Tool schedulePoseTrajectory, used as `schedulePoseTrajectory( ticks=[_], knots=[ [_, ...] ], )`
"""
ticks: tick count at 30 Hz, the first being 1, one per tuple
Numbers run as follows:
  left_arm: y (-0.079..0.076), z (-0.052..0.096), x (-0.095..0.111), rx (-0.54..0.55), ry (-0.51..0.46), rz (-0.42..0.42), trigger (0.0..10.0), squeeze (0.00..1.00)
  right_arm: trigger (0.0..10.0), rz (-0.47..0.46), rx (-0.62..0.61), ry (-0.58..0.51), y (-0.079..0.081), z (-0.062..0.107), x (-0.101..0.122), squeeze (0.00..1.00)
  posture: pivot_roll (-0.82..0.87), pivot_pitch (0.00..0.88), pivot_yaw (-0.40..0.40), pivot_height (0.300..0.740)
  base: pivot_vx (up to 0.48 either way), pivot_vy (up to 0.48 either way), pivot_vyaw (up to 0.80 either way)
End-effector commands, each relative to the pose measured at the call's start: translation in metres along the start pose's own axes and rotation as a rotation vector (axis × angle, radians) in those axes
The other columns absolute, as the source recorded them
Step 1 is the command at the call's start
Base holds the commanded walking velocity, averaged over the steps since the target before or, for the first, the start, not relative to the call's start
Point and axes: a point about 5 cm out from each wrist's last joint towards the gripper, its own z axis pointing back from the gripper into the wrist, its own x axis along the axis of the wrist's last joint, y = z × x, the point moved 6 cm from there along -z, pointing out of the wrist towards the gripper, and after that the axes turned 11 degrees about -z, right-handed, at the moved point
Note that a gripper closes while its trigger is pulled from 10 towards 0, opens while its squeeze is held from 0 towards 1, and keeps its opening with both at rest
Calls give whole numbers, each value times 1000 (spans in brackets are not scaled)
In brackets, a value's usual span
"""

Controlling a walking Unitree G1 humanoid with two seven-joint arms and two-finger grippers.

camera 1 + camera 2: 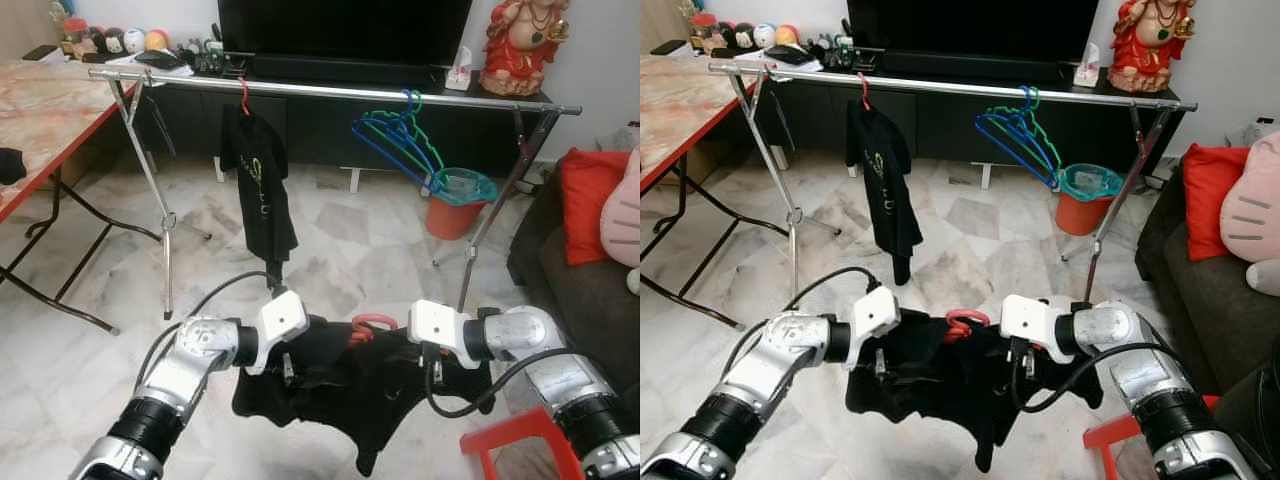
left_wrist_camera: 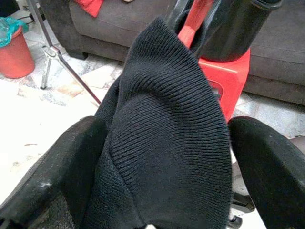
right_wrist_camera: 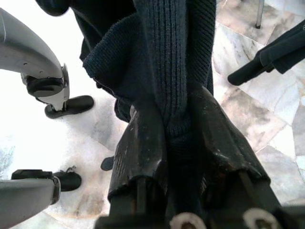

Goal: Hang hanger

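A black knit garment on a red hanger, whose hook sticks up at the middle, hangs in the air in front of me between both arms. My left gripper is open around the garment's left side; in the left wrist view the knit bulges between its two fingers. At the right side, my right gripper is shut on a fold, which the right wrist view shows pinched tight between the fingers. The silver clothes rail stands farther ahead, across the room.
On the rail hang a black shirt on a red hanger and several blue and green hangers. An orange bin stands behind the rail. A red stool and a dark sofa are to my right, and a table is to my left.
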Motion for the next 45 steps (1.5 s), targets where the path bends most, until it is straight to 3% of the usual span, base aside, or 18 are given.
schedulePoseTrajectory(
  ticks=[1, 12, 13, 14, 16, 17, 45],
  knots=[
    [3, -2, 4, -3, 0, -27, 10000, 0, 0, 22, -5, -31, -2, 5, 10, 0, -56, 0, -32, 740, 0, 0, 0],
    [-2, -7, 9, -34, -37, -9, 10000, 0, 0, 19, 10, -37, 2, 2, 13, 0, -53, 0, -35, 740, 0, 0, 0],
    [-3, -7, 9, -41, -39, -7, 7922, 0, 0, 18, 9, -37, 2, 2, 13, 0, -53, 0, -33, 740, 0, 0, 0],
    [-6, -7, 10, -57, -42, 0, 4510, 0, 0, 17, 9, -38, 2, 2, 13, 0, -54, 0, -33, 740, 0, 0, 0],
    [-8, -7, 10, -68, -45, 7, 4510, 0, 0, 17, 9, -39, 3, 1, 14, 0, -54, 0, -33, 740, 0, 0, 0],
    [-8, -7, 10, -70, -45, 8, 0, 0, 0, 17, 8, -40, 2, 1, 14, 0, -54, 0, -32, 740, 0, 0, 0],
    [-4, -17, 5, -26, -17, 8, 0, 0, 0, 29, 5, -69, 4, 1, 26, 0, -54, 0, -26, 740, 0, 0, 0]
  ],
)
